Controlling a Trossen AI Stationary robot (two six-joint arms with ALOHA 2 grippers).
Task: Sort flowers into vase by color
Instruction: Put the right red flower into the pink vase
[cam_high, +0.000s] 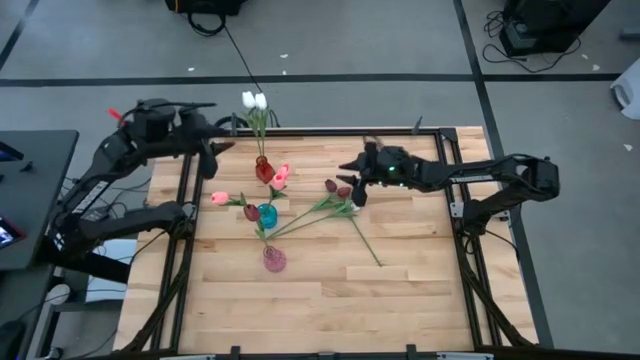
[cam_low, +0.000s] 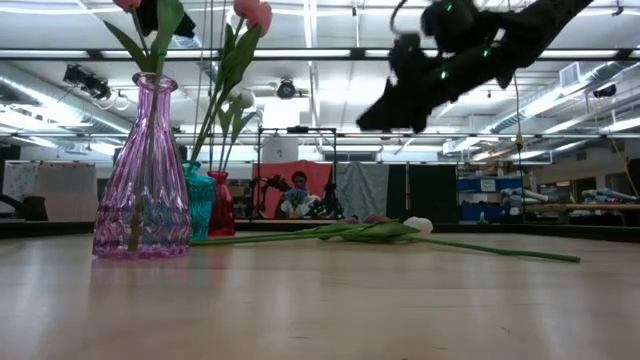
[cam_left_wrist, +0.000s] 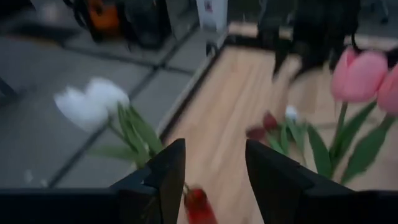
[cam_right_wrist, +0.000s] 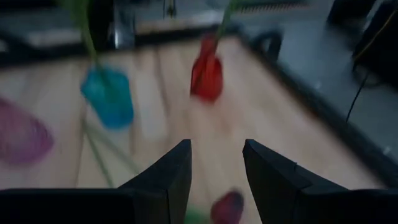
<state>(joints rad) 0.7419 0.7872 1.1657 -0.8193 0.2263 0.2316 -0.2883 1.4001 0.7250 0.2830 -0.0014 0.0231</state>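
Several tulips lie loose on the wooden table (cam_high: 400, 300) near its middle, dark red heads (cam_high: 337, 187) pointing toward the right gripper (cam_high: 352, 172), long green stems (cam_high: 365, 243) trailing to the near side. Two white tulips (cam_high: 254, 100) stand in the red vase (cam_high: 263, 169) at the far edge, two pink tulips (cam_high: 280, 175) leaning just beside it; the teal vase (cam_high: 267, 214) and the pink glass vase (cam_high: 274, 260) sit nearer, each with a stem in it. Another pink tulip (cam_high: 220, 198) shows left of the teal vase. The right gripper hovers over the dark red heads, fingers apart and empty. The left gripper (cam_high: 222, 135) hangs by the white tulips at the far left, fingers parted, empty
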